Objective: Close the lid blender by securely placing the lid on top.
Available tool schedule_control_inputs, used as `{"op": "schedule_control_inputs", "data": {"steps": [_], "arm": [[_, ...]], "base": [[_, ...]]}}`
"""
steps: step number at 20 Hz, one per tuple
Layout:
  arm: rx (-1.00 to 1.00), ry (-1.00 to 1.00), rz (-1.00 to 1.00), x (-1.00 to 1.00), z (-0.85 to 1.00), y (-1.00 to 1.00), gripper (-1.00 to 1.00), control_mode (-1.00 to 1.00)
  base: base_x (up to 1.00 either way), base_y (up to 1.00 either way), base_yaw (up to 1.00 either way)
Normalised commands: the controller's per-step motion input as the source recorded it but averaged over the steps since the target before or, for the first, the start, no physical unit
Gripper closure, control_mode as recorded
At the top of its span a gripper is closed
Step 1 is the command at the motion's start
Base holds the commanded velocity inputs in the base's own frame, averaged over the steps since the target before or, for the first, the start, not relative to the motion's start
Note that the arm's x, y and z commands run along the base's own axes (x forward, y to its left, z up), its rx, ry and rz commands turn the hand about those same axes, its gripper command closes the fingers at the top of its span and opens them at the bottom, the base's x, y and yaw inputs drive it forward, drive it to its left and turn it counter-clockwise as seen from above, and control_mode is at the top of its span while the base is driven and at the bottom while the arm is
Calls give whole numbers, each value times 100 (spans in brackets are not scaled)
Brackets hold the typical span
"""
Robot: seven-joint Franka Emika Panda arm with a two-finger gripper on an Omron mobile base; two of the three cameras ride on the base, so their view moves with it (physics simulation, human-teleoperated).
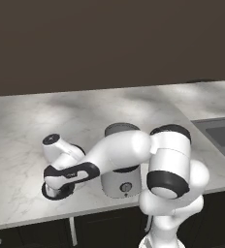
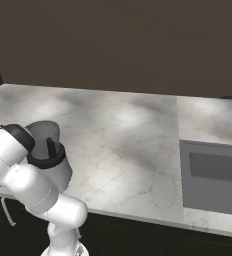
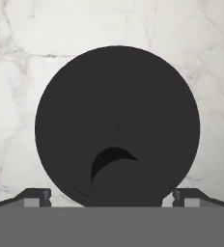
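Lid (image 3: 117,96) flat on marble counter (image 3: 17,72), knob up, hand (image 3: 112,197) wide above.

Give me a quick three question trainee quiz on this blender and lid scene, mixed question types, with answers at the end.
1. True or false: the lid already sits on the blender.
2. The gripper's fingers are: A) clamped on the lid, B) spread wide at either side of the lid.
3. Fill in: the lid lies flat on the marble ___.

Key: 1 false, the jar mouth is uncovered; 2 B; 3 counter.
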Motion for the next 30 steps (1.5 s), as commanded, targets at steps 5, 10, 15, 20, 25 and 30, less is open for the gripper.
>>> {"op": "schedule_control_inputs", "data": {"steps": [5,10,15,20,25,30], "arm": [[0,0,0,6,-13,-4,-100,-100],[0,0,0,0,-19,0,-100,-100],[0,0,0,-1,-17,0,100,-100],[0,-2,0,-2,0,0,100,-100],[0,-6,0,-9,38,-1,100,-100],[0,-13,0,-21,97,-9,100,-100]], "base": [[0,0,0],[0,0,0],[0,0,0],[0,0,0],[0,0,0],[0,0,0]]}}
